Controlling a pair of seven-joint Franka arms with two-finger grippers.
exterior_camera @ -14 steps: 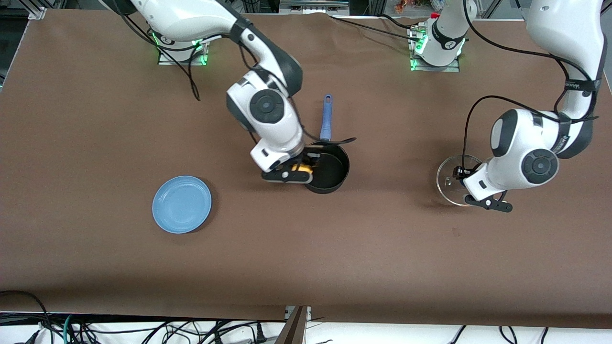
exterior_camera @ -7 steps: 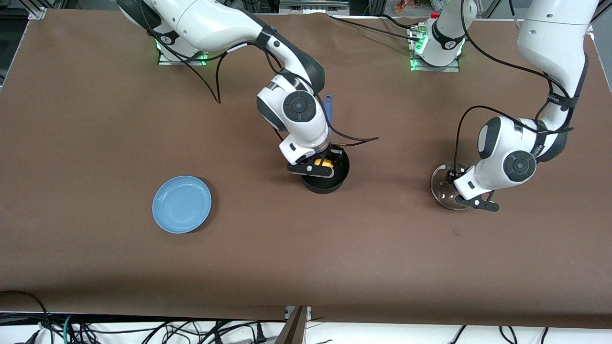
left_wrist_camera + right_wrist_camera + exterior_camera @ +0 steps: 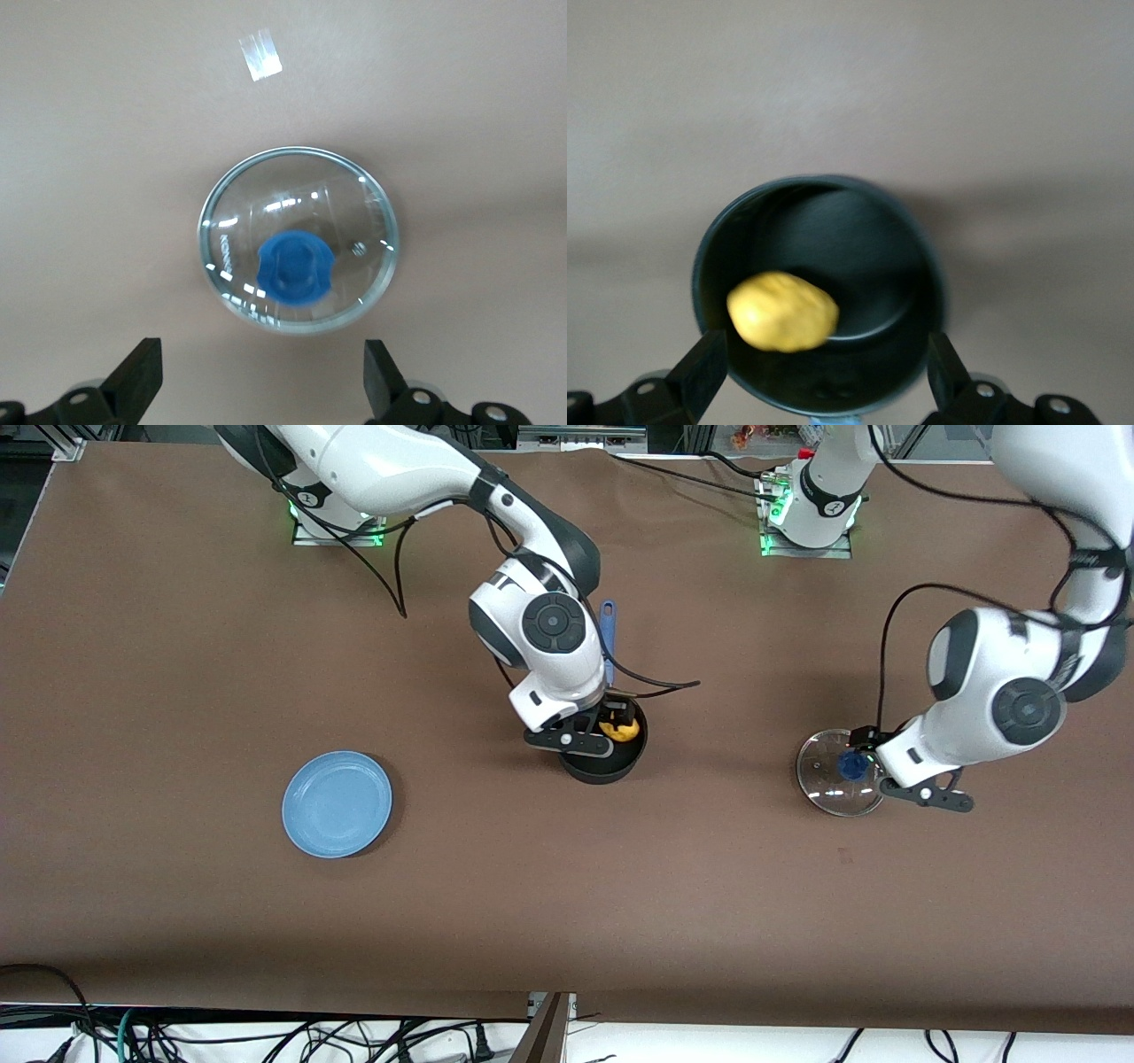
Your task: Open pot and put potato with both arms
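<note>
Brown table [image 3: 177,646], no legible writing

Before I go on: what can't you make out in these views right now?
- Front view: the right gripper covers part of the pot.
- Right wrist view: the potato is blurred; whether it rests on the pot's bottom is unclear.
- Front view: part of the pot's handle is hidden by the right arm.
- Left wrist view: the left gripper is cut off by the edge, above the lid.

Black pot [image 3: 611,757], yellow potato [image 3: 782,312], blue-knobbed clear lid [image 3: 299,272].
</note>
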